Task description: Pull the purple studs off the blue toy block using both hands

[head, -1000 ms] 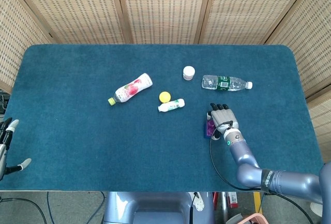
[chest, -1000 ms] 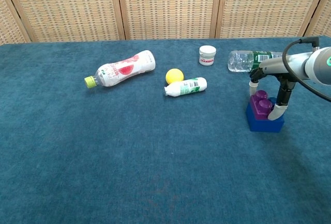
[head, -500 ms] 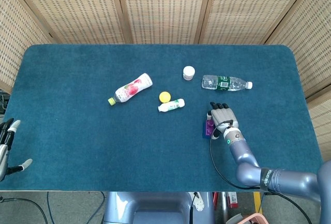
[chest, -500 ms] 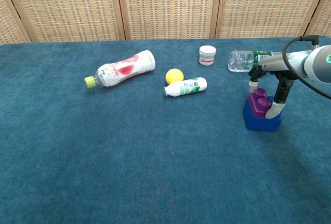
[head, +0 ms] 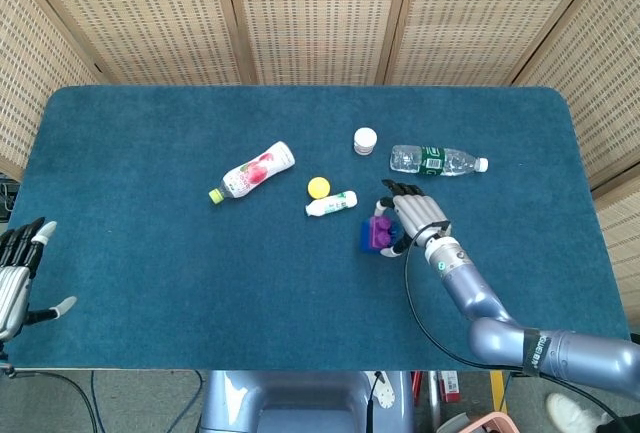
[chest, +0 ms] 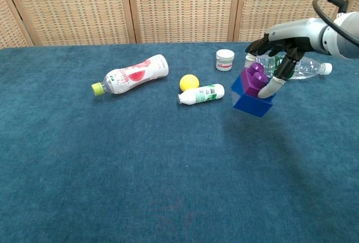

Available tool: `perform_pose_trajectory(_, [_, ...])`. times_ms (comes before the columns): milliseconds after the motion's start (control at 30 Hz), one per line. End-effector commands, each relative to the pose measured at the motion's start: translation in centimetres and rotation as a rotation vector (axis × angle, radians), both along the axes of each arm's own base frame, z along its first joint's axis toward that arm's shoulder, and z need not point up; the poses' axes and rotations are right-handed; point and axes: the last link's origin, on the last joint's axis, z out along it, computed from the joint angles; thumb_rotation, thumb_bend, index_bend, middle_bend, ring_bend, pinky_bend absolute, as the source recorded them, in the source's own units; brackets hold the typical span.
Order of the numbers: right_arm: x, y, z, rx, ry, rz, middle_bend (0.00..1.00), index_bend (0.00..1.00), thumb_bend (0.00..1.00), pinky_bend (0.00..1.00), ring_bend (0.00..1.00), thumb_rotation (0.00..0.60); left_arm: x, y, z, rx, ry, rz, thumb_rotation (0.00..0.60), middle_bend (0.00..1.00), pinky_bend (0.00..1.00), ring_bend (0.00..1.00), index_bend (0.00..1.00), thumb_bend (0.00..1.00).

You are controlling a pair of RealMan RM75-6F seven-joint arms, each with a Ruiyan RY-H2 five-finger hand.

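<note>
The blue toy block [chest: 251, 99] with purple studs [chest: 256, 77] on top hangs above the table, tilted. My right hand [chest: 276, 52] grips it from above, fingers around the purple studs [head: 381, 232]. In the head view the blue toy block [head: 368, 236] shows just left of the right hand [head: 412, 219]. My left hand [head: 20, 275] hovers at the table's near left edge, fingers spread, holding nothing; the chest view does not show it.
A pink-labelled bottle [chest: 130, 74] lies at the left. A yellow ball [chest: 189, 82] and a small white bottle [chest: 202, 94] lie mid-table. A white jar [chest: 225, 60] and a clear water bottle [chest: 296, 66] lie behind the block.
My right hand has lifted the block off the table and carried it up and to the left. The left hand has shifted slightly at the table edge.
</note>
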Motion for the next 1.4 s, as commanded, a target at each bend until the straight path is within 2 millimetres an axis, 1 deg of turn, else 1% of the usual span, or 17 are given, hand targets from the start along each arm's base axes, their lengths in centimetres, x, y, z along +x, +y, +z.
perform_pose_trajectory(33, [2.3,0.0,0.5,0.027,-0.166,0.031,0.03,0.6,0.29,0.0,0.0,0.6,1.2,4.2,-1.1,-0.093,-0.178,-0.133,0.6,0.0,0.0,0.0,0.0,0.0])
perform_pose_trajectory(100, [3.4,-0.1,0.4,0.035,-0.234,0.044,0.03,0.61,0.29,0.0,0.0,0.6,1.9,6.0,-1.7,-0.132,-0.242,-0.182,0.6,0.0,0.0,0.0,0.0,0.0])
perform_pose_trajectory(167, [4.0,-0.1,0.3,0.038,-0.272,0.052,0.04,0.61,0.29,0.0,0.0,0.6,2.4,7.1,-2.0,-0.143,-0.275,-0.215,0.6,0.0,0.0,0.0,0.0,0.0])
perform_pose_trajectory(200, [4.5,-0.1,0.1,0.043,-0.301,0.055,0.04,0.61,0.29,0.0,0.0,0.6,3.0,8.0,-2.2,-0.144,-0.299,-0.237,0.6,0.0,0.0,0.0,0.0,0.0])
perform_pose_trajectory(300, [5.6,-0.2,-0.2,0.051,-0.376,0.053,0.04,0.61,0.29,0.0,0.0,0.6,4.6,9.7,-3.1,-0.173,-0.397,-0.258,0.6,0.0,0.0,0.0,0.0,0.0])
perform_pose_trajectory(367, [6.4,-0.3,-0.5,0.062,-0.423,0.041,0.04,0.61,0.29,0.0,0.0,0.6,6.1,11.0,-3.7,-0.188,-0.452,-0.273,0.6,0.0,0.0,0.0,0.0,0.0])
perform_pose_trajectory(467, [7.7,-0.8,-0.8,0.064,-0.508,0.001,0.04,0.61,0.29,0.0,0.0,0.6,8.8,13.4,-4.5,-0.229,-0.491,-0.274,0.6,0.0,0.0,0.0,0.0,0.0])
perform_pose_trajectory(567, [8.6,-1.3,-1.0,0.047,-0.561,-0.027,0.04,0.62,0.29,0.0,0.0,0.6,10.8,14.8,-5.1,-0.269,-0.505,-0.261,0.6,0.0,0.0,0.0,0.0,0.0])
perform_pose_trajectory(767, [9.5,-2.0,-1.2,0.006,-0.656,-0.086,0.05,0.63,0.3,0.0,0.0,0.6,14.2,16.1,-6.2,-0.348,-0.503,-0.242,0.6,0.0,0.0,0.0,0.0,0.0])
perform_pose_trajectory(1033, [9.7,-2.3,-1.2,-0.003,-0.667,-0.116,0.05,0.63,0.3,0.0,0.0,0.6,17.6,16.8,-7.2,-0.414,-0.462,-0.244,0.6,0.0,0.0,0.0,0.0,0.0])
perform_pose_trajectory(1100, [9.8,-2.2,-1.1,0.004,-0.673,-0.122,0.05,0.63,0.3,0.0,0.0,0.6,18.6,17.1,-7.6,-0.424,-0.461,-0.245,0.6,0.0,0.0,0.0,0.0,0.0])
perform_pose_trajectory(1133, [9.9,-2.1,-1.1,0.008,-0.681,-0.127,0.05,0.63,0.3,0.0,0.0,0.6,19.6,17.1,-7.9,-0.437,-0.471,-0.251,0.6,0.0,0.0,0.0,0.0,0.0])
perform_pose_trajectory(1233, [10.1,-2.0,-1.1,0.013,-0.693,-0.135,0.05,0.63,0.3,0.0,0.0,0.6,20.6,17.3,-8.3,-0.424,-0.452,-0.25,0.6,0.0,0.0,0.0,0.0,0.0])
perform_pose_trajectory(1400, [10.6,-1.5,-1.1,0.04,-0.715,-0.139,0.06,0.64,0.3,0.0,0.0,0.6,22.2,17.1,-9.2,-0.413,-0.471,-0.237,0.6,0.05,0.0,0.0,0.0,0.0])
